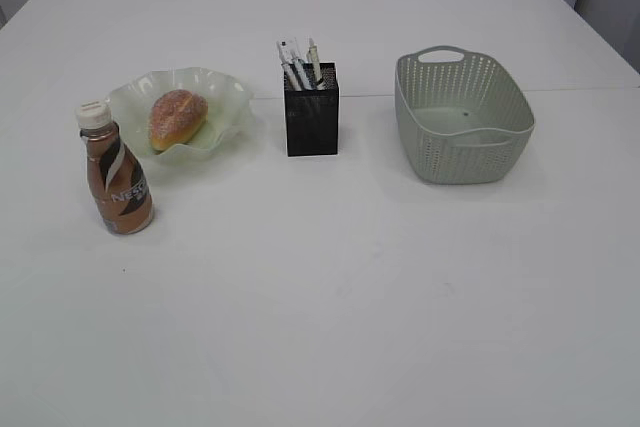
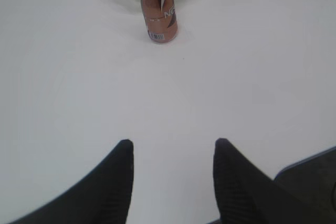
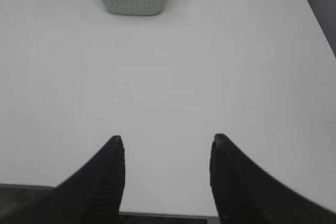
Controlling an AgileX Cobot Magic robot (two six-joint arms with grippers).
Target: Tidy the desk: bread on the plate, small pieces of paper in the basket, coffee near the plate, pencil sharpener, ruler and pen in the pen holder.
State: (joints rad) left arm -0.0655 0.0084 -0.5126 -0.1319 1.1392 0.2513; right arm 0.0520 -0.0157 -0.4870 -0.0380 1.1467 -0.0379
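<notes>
Clearly both your left pincer [image 2: 173, 153] and right pincer [image 3: 165, 148] gape empty, so grip the upright, smooth, likely weighty coffee bottle [image 1: 116, 171] mid-body.

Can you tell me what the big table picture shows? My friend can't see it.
A white table holds a coffee bottle standing beside a wavy green plate with a bread roll on it. In the middle is a black pen holder with pens sticking up, and right of it a pale green basket.
</notes>
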